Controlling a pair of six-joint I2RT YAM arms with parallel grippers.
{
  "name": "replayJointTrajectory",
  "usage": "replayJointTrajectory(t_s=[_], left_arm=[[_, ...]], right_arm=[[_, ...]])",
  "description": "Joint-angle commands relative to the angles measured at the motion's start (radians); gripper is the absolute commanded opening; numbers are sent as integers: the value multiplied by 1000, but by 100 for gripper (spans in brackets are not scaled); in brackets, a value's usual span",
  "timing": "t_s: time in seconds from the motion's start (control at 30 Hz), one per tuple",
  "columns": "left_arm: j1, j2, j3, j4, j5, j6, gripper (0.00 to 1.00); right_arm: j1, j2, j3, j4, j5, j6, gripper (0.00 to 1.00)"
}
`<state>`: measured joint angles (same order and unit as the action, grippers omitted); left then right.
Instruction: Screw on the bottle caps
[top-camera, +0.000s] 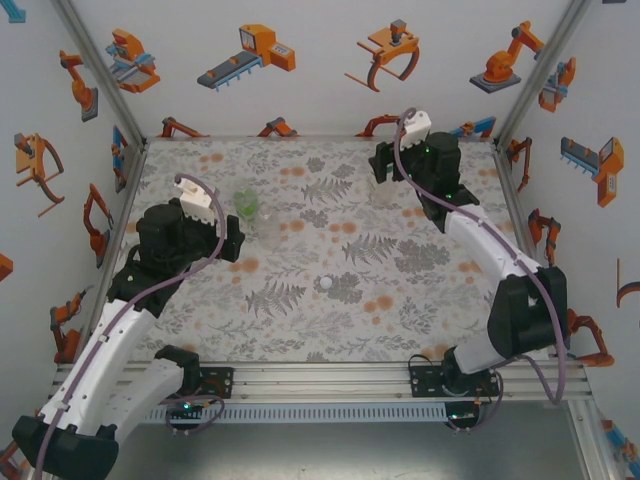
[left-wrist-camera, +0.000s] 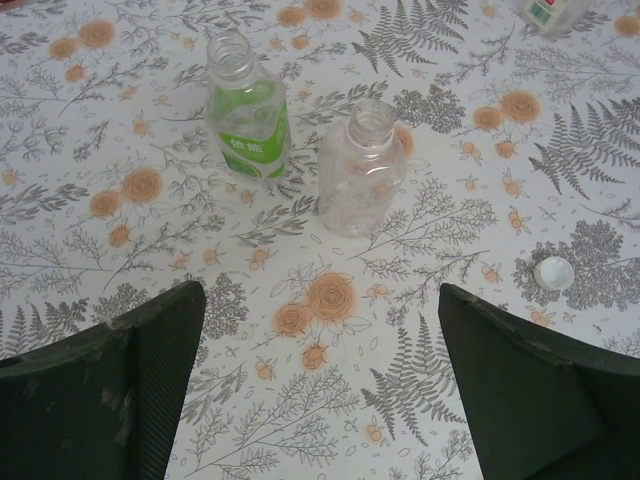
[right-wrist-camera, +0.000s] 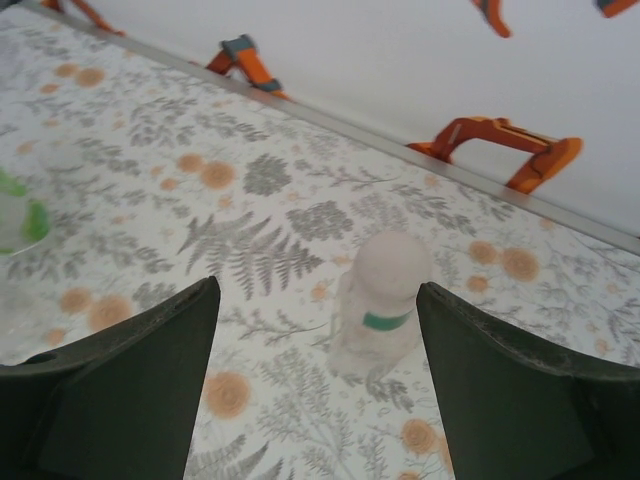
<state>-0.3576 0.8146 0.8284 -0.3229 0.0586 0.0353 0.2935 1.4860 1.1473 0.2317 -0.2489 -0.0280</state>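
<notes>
Overhead camera; 2 close wrist cameras.

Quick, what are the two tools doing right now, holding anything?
Left tool: open, holding nothing.
Right tool: open, holding nothing; a bottle stands just ahead of it.

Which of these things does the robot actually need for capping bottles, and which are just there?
For the job:
green bottle
clear bottle
labelled bottle
loose white cap

Just there:
flowered table cover
orange machine pictures on the walls
</notes>
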Motion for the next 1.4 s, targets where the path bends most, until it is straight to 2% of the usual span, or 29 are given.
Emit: replayJointTrajectory(t_s=[0.0,0.23,0.5,0.7,1.03,1.17,1.37], left_arm=[[14,-11,22,5,41,-19,90],[29,-16,21,8,50,-34,90],[37,-11,23,2,51,-40,90],[39,-10,17,7,63,-52,90],[40,-1,17,8,81,-67,90],[40,-7,17,7,93,-70,90],[40,-25,11,7,94,-76,90]], right_arm=[[61,-56,-66,-15,-84,-23,72],[245,-39,-154,64,-93,-40,72],[410,126,-158,299,-26,73,72],[457,274,-114,474,-18,201,73],[522,418,8,504,8,168,75],[533,470,57,509,46,168,76],[534,557,130,511,37,164,76]])
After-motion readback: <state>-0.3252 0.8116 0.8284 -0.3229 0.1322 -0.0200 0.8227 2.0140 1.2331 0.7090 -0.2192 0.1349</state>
